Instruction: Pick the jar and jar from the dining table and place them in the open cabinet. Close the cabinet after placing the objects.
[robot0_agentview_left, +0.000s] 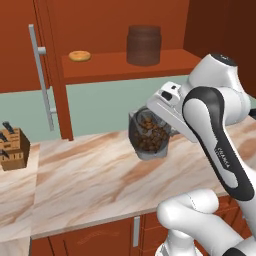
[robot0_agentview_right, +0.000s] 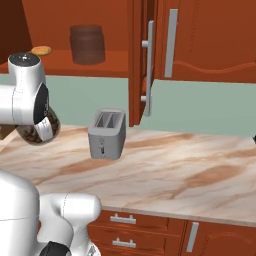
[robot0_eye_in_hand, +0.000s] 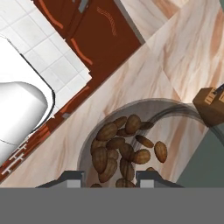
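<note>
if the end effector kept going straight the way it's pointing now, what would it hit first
The end effector is shut on the nut jar, so that jar leads. Beyond it, the hand view shows the marble counter; depth unclear.

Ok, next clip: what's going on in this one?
The robot's gripper holds the rounded glass jar of brown nuts in the air above the marble counter, below the open cabinet. On the cabinet shelf stand the taller dark brown jar and a small tan item. The cabinet door stands open. A toaster and a knife block sit on the counter.
</note>
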